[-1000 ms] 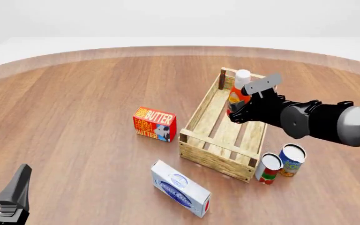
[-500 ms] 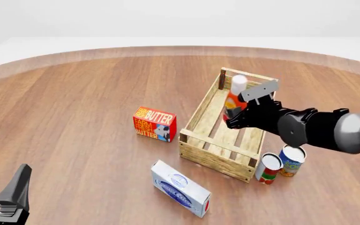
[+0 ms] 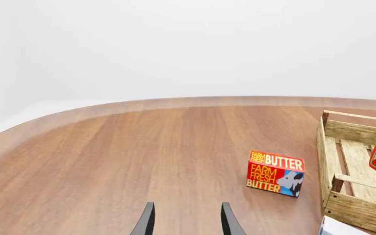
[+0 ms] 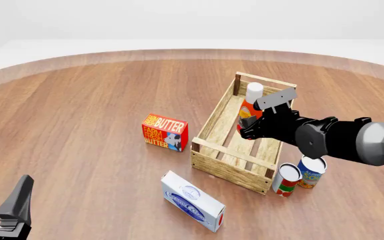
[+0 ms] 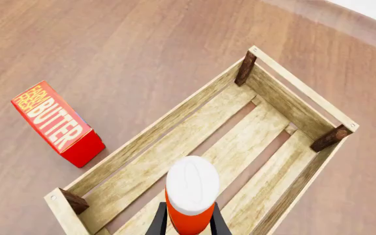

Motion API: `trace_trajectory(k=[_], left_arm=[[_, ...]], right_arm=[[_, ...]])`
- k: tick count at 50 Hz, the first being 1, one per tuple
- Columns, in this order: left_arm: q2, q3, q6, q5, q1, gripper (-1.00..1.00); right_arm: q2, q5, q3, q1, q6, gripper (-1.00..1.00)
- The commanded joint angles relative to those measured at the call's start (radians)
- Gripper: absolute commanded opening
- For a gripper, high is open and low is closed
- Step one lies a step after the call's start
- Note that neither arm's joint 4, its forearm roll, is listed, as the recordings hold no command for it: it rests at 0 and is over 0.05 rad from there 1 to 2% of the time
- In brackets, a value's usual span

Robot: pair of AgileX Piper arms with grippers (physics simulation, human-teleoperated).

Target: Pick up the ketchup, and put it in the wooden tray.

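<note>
Nearest to me, my left tool (image 4: 12, 210) rests low over the counter (image 4: 78, 110) with its fingers apart, holding nothing. Further forward, my right tool (image 4: 249, 125) is closed on the ketchup (image 4: 251, 102), gripping its orange body below the white cap. The bottle is held slightly tilted over the middle of the wooden tray (image 4: 209, 127); I cannot tell if it touches the slats. I judge it light, smooth plastic that squeezes a little, so the mid-body grip suits it best.
</note>
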State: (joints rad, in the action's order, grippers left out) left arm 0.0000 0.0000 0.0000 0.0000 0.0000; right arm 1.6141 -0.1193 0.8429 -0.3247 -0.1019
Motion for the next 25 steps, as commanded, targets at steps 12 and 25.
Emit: trace_trajectory(k=[12,25], left_arm=[[0.000,0.000,0.000,0.000,0.000,1.00],[0.000,0.000,0.000,0.000,0.000,1.00]], right_arm=[[0.106,-0.055,0.054,-0.011,0.023,-1.00],[0.149,-0.078,0.076,0.005,0.025,-1.00]])
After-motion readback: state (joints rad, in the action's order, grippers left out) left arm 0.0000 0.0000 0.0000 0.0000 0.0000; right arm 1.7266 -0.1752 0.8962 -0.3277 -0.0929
